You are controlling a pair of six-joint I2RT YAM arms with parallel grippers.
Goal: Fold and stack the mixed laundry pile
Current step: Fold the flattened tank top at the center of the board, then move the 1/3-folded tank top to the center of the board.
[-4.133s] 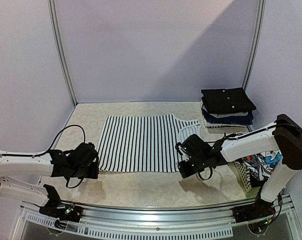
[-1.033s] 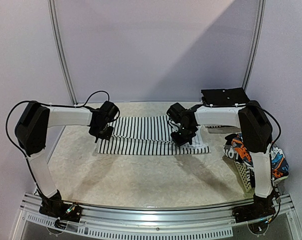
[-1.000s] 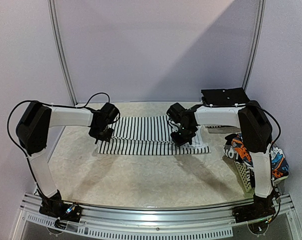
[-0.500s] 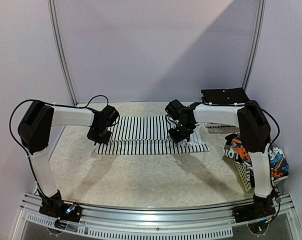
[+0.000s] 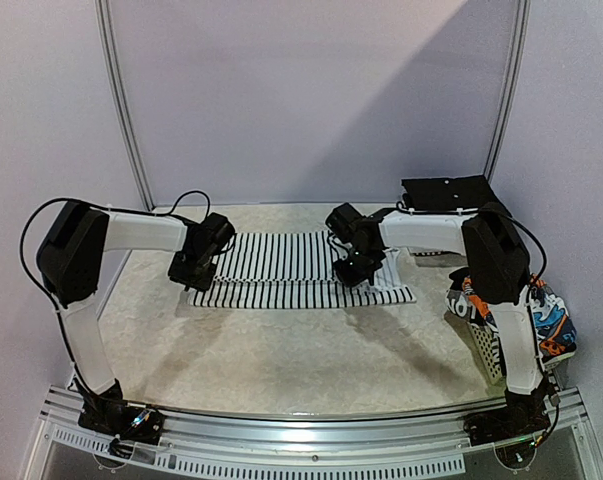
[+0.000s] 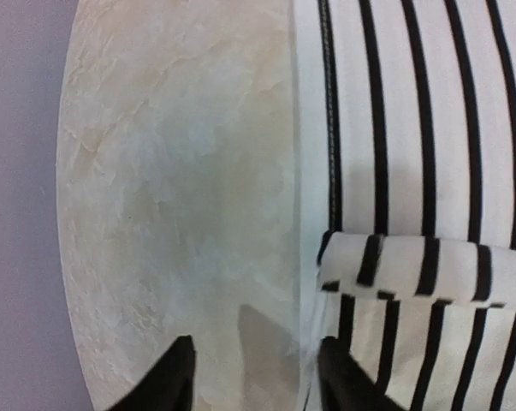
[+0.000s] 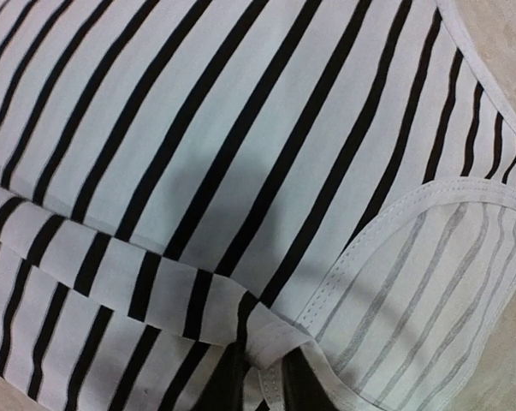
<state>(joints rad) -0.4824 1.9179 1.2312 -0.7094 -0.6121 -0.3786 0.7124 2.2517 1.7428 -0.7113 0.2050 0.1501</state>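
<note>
One fold's in on your white black-striped cloth shirt [image 5: 301, 268]; left gripper [image 6: 256, 347] apart, right gripper [image 7: 264, 368] hold unclear, orange-blue printed garment [image 5: 476, 298] left to fold.

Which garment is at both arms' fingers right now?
The white, black-striped one, spread mid-table; the dark folded stack sits back right, the printed one in the basket.

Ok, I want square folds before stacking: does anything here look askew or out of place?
The striped shirt is folded unevenly: its right end juts out as a pointed flap past the rest. At the right, the printed garment spills over the rim of the basket.
</note>
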